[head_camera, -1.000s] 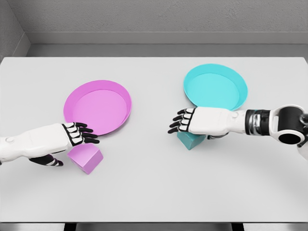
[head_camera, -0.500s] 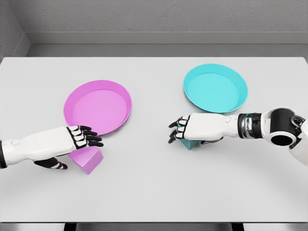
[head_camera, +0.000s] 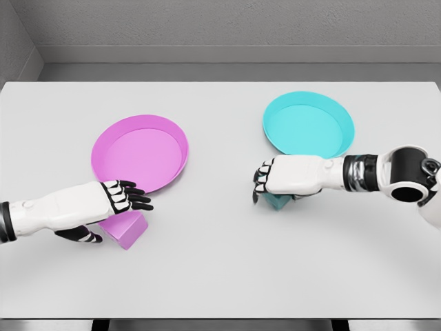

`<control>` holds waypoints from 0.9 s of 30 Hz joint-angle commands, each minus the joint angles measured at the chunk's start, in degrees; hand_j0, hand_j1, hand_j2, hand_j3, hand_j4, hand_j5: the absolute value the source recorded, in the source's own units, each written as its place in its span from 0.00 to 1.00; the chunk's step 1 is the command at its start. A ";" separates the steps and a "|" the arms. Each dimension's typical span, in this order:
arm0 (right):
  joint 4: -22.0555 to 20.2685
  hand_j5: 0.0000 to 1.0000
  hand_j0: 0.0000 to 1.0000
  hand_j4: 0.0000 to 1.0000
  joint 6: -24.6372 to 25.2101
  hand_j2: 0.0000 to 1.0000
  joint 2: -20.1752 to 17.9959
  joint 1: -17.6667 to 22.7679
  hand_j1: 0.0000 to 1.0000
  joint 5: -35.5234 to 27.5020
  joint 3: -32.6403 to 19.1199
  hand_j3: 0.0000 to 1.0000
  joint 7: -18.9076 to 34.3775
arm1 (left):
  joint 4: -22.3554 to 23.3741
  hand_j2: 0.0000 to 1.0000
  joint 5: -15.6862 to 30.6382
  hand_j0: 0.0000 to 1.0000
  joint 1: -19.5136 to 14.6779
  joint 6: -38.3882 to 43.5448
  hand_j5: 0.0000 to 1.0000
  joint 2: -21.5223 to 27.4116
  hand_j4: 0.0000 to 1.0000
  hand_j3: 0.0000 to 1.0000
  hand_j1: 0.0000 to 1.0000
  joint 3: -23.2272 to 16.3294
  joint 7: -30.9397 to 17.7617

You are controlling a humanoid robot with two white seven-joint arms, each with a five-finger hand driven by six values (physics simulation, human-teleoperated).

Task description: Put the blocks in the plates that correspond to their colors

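Simulated test cell, not a lived-in room: plain white table (head_camera: 220,276), bare grey walls (head_camera: 227,21), flat rendered lighting. Only props: pink plate (head_camera: 140,153), cyan plate, pink cube and cyan cube.

White table (head_camera: 220,276) stands against grey walls (head_camera: 234,24).
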 commanded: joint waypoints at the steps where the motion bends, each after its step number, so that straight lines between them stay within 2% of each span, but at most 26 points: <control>1: -0.12 0.60 0.60 0.60 0.12 0.60 -0.13 0.00 0.60 -0.30 -0.16 0.60 -0.05 | 0.00 1.00 0.33 1.00 0.00 0.07 1.00 0.04 1.00 1.00 1.00 -0.15 0.02; 10: -0.21 0.60 0.60 0.60 0.12 0.60 -0.22 -1.32 0.60 -0.82 -0.60 0.60 -0.23 | 0.53 1.00 -0.20 1.00 -0.53 0.07 1.00 -0.75 1.00 1.00 1.00 -1.64 0.02; 18: 0.32 0.60 0.60 0.60 0.12 0.60 -0.39 -1.76 0.60 -0.38 -4.21 0.60 -0.31 | 1.23 1.00 -0.73 1.00 -1.41 0.07 1.00 -1.98 1.00 1.00 1.00 -2.35 0.02; 27: 5.33 0.60 0.60 0.60 0.12 0.60 0.31 -5.10 0.60 -0.38 -4.30 0.60 -0.31 | 1.67 1.00 -2.31 1.00 -1.67 0.07 1.00 -3.65 1.00 1.00 1.00 -3.05 0.02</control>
